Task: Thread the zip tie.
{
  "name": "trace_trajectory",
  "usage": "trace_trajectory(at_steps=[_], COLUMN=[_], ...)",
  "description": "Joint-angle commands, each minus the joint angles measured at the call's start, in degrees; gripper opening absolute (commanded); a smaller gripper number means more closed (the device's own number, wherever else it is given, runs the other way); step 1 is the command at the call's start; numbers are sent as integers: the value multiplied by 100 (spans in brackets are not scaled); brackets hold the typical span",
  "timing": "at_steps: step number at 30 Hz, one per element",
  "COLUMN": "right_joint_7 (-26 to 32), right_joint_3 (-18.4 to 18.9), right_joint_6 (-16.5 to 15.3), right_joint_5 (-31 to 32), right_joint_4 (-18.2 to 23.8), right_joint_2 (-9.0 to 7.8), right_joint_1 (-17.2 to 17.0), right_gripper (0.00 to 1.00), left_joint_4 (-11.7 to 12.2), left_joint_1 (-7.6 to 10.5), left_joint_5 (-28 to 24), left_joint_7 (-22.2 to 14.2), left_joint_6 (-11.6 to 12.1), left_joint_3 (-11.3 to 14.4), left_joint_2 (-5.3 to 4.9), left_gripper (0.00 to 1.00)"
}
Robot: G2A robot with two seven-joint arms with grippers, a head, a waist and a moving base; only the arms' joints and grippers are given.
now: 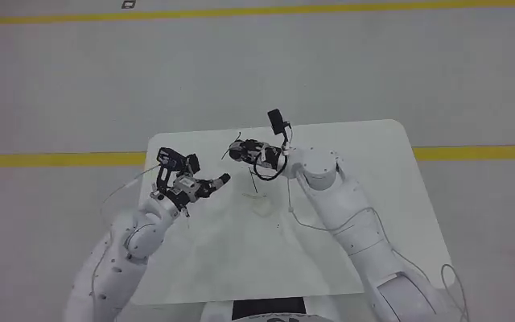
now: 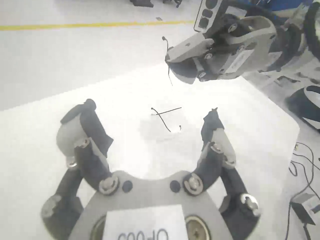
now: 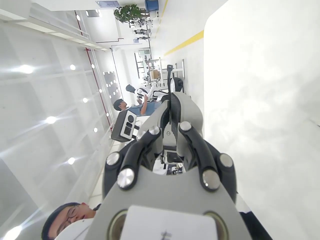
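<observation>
- The counter point(image 1: 370, 145) lies below both end effectors and serves as the work surface.
- The right end effector point(image 2: 172, 62) is pressed together on a zip tie point(image 3: 170, 81) and raised off the counter, seemingly so that both ends are left free.
- The left end effector point(image 2: 151, 108) is held spread opposite the right one, probably readied to take the tail.
- The tie's head is seen above the pinch, the tail below it.
- Two loose zip ties point(image 2: 160, 114) lie crossed just ahead of the left end effector, likely as spares.
</observation>
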State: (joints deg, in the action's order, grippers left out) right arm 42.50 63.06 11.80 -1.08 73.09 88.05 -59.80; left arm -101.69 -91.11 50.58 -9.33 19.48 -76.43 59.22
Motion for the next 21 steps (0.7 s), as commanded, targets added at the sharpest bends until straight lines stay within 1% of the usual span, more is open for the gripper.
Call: trace_trajectory(at_steps=[1, 6, 8, 13, 14, 15, 17, 18, 19, 21], right_joint_7=[-1, -78, -118, -119, -109, -102, -66, -50, -31, 1], right_joint_3=[1, -18, -23, -3, 3, 9, 19, 20, 17, 13], right_joint_6=[0, -29, -29, -40, -47, -49, -67, -73, -81, -103], right_joint_5=[3, 39, 46, 69, 75, 79, 86, 93, 96, 103], right_joint_4=[-1, 31, 101, 287, 316, 343, 401, 428, 455, 507], right_joint_2=[1, -5, -20, -68, -78, -87, -108, -117, -125, -143], right_joint_1=[0, -48, -104, -217, -233, -247, -276, -286, -296, -317], right_gripper=[0, 0, 0, 0, 0, 0, 0, 0, 0, 0], left_joint_4=[12, 22, 55, 92, 89, 88, 76, 72, 73, 69], left_joint_1=[7, 16, 15, 31, 27, 32, 36, 36, 36, 40], left_joint_5=[21, 39, -24, -89, -158, -159, -131, -147, -178, -212], left_joint_7=[33, 43, 121, 253, 273, 267, 255, 258, 264, 270], left_joint_6=[0, -14, -52, 0, 0, 0, 0, 0, 0, 0], left_joint_3=[13, 36, 56, 76, 87, 89, 105, 114, 124, 134], left_joint_2=[-4, -1, 10, 18, 22, 21, 17, 16, 15, 10], left_gripper=[100, 100, 100, 100, 95, 84, 66, 63, 54, 46])
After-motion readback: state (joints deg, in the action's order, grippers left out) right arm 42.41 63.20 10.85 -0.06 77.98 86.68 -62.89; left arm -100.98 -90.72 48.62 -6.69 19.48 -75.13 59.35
